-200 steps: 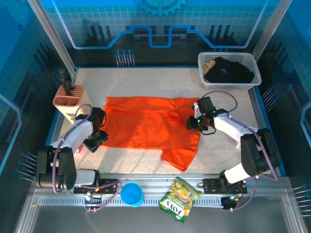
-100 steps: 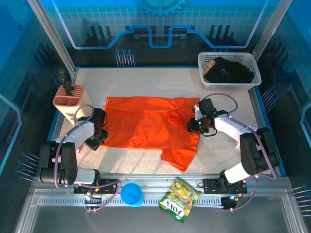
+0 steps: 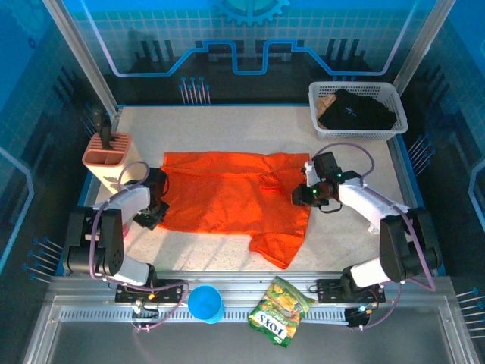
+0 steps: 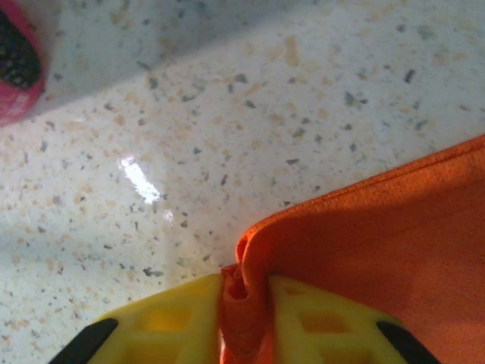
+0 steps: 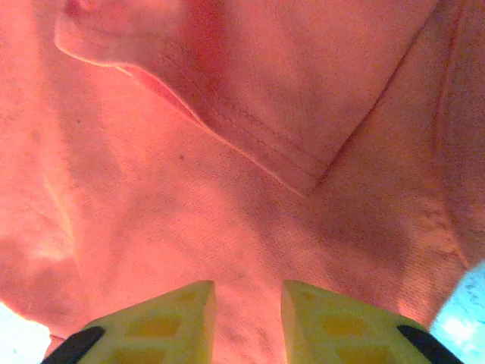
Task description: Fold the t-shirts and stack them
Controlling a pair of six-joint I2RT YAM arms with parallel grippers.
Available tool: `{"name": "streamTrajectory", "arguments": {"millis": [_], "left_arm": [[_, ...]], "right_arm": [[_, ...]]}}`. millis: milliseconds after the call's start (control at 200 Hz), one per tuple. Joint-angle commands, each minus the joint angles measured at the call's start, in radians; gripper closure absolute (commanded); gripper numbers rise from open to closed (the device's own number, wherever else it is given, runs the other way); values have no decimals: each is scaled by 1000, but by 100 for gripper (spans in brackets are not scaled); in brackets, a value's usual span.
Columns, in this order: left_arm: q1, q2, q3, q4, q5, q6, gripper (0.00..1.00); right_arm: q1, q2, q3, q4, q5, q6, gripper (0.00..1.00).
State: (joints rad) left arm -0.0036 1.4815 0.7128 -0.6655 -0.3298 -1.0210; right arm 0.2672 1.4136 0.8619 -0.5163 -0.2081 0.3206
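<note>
Left end effector [image 4: 244, 287] pinching orange t-shirt [image 3: 227, 197] edge at 9 o'clock; right end effector [image 5: 248, 296] slightly spread at 3 o'clock. Probably best to grip right before lifting.

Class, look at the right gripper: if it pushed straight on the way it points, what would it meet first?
The orange shirt, spread right ahead of the right gripper; how much gap is left is hard to judge.
</note>
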Motion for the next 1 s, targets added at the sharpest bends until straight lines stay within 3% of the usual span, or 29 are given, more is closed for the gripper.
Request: {"name": "streamTrajectory", "arguments": {"millis": [0,60,175,360,440,515,631,691,881,996], "left_arm": [[8,47,-14,57,42,7,93],[7,43,-17,67,53,9,100],[8,28,-32,88,76,17,100],[7,-13,-53,106,98,53,100],[7,-39,-57,107,100,76,100],[7,-65,-65,114,105,95,100],[7,-92,-73,127,121,122,100],[6,-97,-72,127,127,138,100],[8,-107,-73,135,144,161,100],[8,-120,-76,139,149,167,100]], "right_arm": [[-11,-133,80,-75,39,-106,61],[-14,-212,82,-57,41,-110,60],[-5,-337,94,-21,3,-132,50],[53,-441,186,-172,-48,-481,45],[155,-449,224,-325,1,-712,38],[287,-430,242,-491,133,-910,34],[461,-376,184,-652,317,-1091,32],[551,-359,114,-687,341,-1166,33],[746,-316,-109,-514,397,-1197,35],[832,-231,-150,-360,466,-1167,36]]}}
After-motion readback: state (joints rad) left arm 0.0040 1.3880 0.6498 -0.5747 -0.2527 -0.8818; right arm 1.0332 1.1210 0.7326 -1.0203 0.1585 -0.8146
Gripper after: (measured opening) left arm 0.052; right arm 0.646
